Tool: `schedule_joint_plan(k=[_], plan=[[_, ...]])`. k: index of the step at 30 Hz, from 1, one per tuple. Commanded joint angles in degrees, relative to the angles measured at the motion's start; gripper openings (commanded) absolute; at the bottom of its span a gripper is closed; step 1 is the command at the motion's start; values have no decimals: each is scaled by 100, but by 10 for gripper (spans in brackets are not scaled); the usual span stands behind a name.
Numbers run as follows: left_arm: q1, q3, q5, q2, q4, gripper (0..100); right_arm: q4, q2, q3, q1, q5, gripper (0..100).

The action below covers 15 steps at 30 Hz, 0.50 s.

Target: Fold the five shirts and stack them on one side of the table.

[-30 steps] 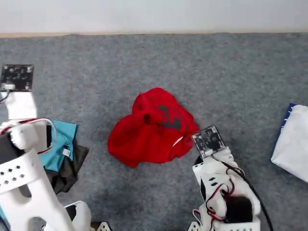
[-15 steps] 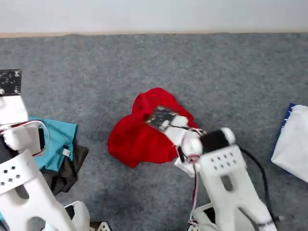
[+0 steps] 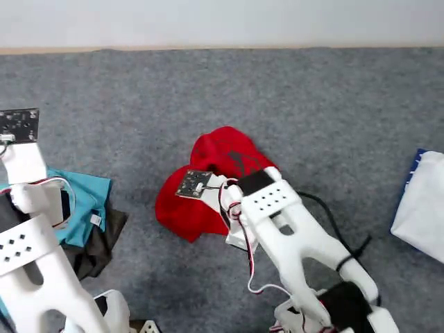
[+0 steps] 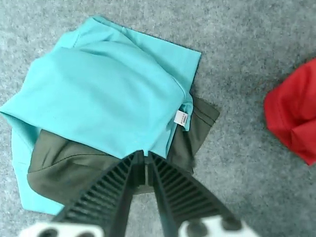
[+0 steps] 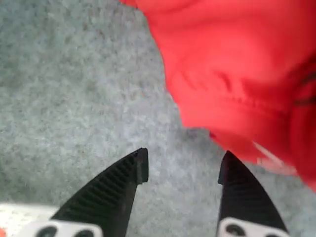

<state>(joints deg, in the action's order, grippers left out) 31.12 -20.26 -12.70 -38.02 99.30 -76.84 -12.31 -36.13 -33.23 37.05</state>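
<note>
A crumpled red shirt (image 3: 215, 180) lies in the middle of the grey carpeted table (image 3: 312, 104). My right arm (image 3: 277, 215) stretches over its near part. In the right wrist view my right gripper (image 5: 185, 165) is open just above the carpet, its fingers straddling bare carpet beside the red shirt's hem (image 5: 232, 98). At the left, a teal shirt (image 4: 103, 94) lies on top of a dark olive shirt (image 4: 74, 163). My left gripper (image 4: 144, 157) is shut, empty, and hangs over the edge of that pile. A white shirt (image 3: 423, 205) lies at the right edge.
A blue cloth edge (image 3: 415, 163) peeks from under the white shirt. The left arm (image 3: 28, 236) covers part of the teal and dark pile (image 3: 94, 208). Open carpet stretches along the far side up to the pale wall (image 3: 222, 21).
My right arm has swung leftward over the red shirt, covering its near part. The left arm has drifted slightly toward the near edge.
</note>
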Motion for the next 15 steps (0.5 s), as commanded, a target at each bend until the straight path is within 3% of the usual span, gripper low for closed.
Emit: schedule_joint_plan(k=[1,15], plan=[[18,22,-53,-123,-26,18,338,207,273,-136,70,242],[18,13,-44,-123,-18,18,1710,1552,273,-145,70,241]])
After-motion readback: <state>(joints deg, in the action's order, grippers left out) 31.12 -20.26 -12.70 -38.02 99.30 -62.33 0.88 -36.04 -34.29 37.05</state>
